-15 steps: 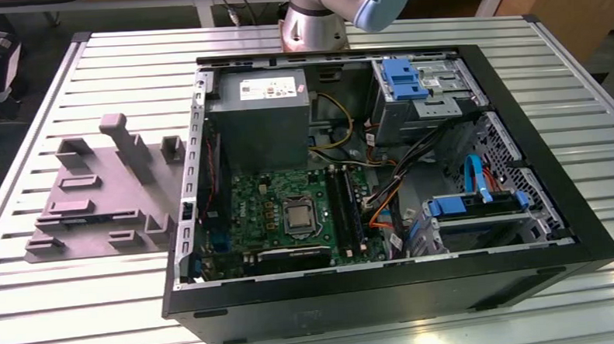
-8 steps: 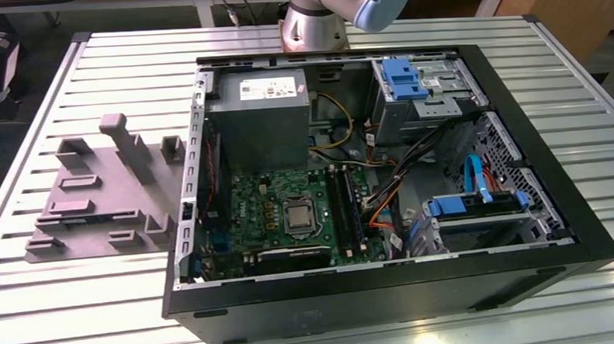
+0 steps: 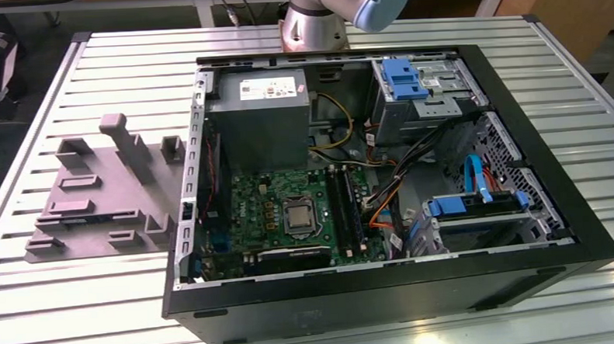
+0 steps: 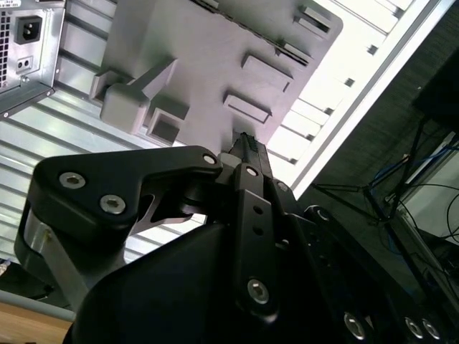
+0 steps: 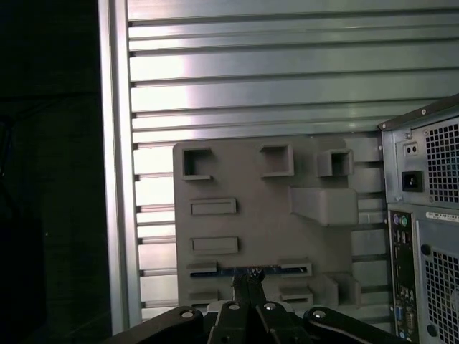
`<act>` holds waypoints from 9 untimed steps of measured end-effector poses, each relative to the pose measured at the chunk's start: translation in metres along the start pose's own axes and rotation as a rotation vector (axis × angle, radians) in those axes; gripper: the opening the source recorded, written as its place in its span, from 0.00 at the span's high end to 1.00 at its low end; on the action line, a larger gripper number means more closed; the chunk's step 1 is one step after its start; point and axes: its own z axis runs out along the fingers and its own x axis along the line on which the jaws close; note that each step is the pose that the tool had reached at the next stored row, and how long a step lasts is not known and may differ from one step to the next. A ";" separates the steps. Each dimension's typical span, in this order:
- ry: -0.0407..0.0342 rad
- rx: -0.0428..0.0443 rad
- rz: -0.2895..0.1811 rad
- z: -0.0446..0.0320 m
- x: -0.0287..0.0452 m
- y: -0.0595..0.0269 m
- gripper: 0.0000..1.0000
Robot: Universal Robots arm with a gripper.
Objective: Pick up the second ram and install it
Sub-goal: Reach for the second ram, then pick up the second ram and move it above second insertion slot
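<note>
The second ram [image 5: 215, 271] is a thin blue-green strip standing on edge in a slot of the grey holder block [image 5: 251, 215]. The block lies on the slatted table beside the computer case. In both wrist views my gripper [image 5: 248, 276] hangs well above the block. Its two dark fingers are pressed together with nothing between them, and their tips line up with the middle of the ram only in the first wrist view. My gripper [image 4: 244, 137] points down to the side of the slot. In the exterior view the holder block [image 3: 101, 196] sits at the left of the open case, and the motherboard's black memory slots [image 3: 342, 203] run beside the processor.
The open black computer case [image 3: 558, 231] takes up the middle and the exterior view's right of the slatted table [image 3: 105, 305]. Inside it are a power supply [image 3: 258, 116], cables and blue drive brackets [image 3: 405, 78]. The arm's base [image 3: 316, 20] stands behind the case. The table's edge rail [image 5: 115, 179] runs close to the block.
</note>
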 end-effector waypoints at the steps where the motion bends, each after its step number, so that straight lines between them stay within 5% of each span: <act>1: -0.0001 -0.0001 0.000 0.0000 0.0002 0.0000 0.89; 9: 0.0000 -0.0001 0.000 0.0000 0.0018 -0.0002 0.89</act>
